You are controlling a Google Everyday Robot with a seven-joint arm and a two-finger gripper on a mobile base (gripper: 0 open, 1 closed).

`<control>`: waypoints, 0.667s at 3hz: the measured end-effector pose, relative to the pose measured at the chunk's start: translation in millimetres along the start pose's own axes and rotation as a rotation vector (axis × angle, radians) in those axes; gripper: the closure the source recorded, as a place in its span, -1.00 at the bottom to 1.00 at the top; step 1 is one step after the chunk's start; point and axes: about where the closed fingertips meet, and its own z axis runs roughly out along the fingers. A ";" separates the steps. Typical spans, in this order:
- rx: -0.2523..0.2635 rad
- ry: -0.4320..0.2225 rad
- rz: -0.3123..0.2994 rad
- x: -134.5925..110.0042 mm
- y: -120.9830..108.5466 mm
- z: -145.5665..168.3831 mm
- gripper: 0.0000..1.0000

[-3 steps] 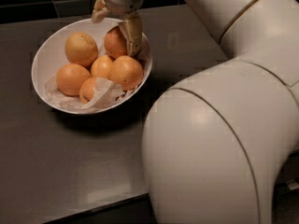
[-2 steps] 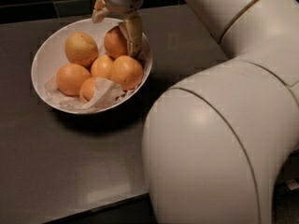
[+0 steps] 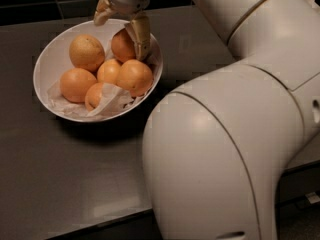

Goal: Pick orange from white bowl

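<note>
the orange (image 3: 121, 46) is round and smooth, a deeper reddish-orange than its neighbours. one flank is hidden behind a finger. it sits at the far side of the white bowl (image 3: 45, 66), a wide, shallow, glossy dish lined with crumpled white paper (image 3: 114, 103). it lies between the two fingers (image 3: 141, 33) of the gripper (image 3: 120, 36), which hangs over the bowl's far edge.

the fingers are spread, not clenched on anything. the lower finger runs down along the orange's side, touching it or very nearly. the raised finger (image 3: 102, 11) stands higher and clear of the fruit, just above the far rim.

a pale yellowish orange (image 3: 86, 51) lies just beside the raised finger, on its near side. a large orange (image 3: 134, 77) sits just past the tip of the lower finger, toward the camera. a smaller light orange (image 3: 111, 70) is pressed against the large one. two more oranges (image 3: 75, 84) lie well away from both fingers, and one of them is half under a fold of the paper. the bowl stands on a dark counter (image 3: 60, 174), and the white arm (image 3: 225, 149) fills the right side of the view.

set against the pictures from a second ago, the arm has shifted a little to the left. the gripper hangs in almost the same spot with the same spread, the orange is unlifted between the fingers, and the bowl and the other fruit lie as they did.
</note>
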 end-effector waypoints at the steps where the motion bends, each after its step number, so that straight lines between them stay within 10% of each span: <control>1: 0.005 0.002 -0.039 -3.4 -4.0 -3.2 -0.68; 2: 0.007 0.023 -0.049 -1.7 -8.8 -5.6 -0.86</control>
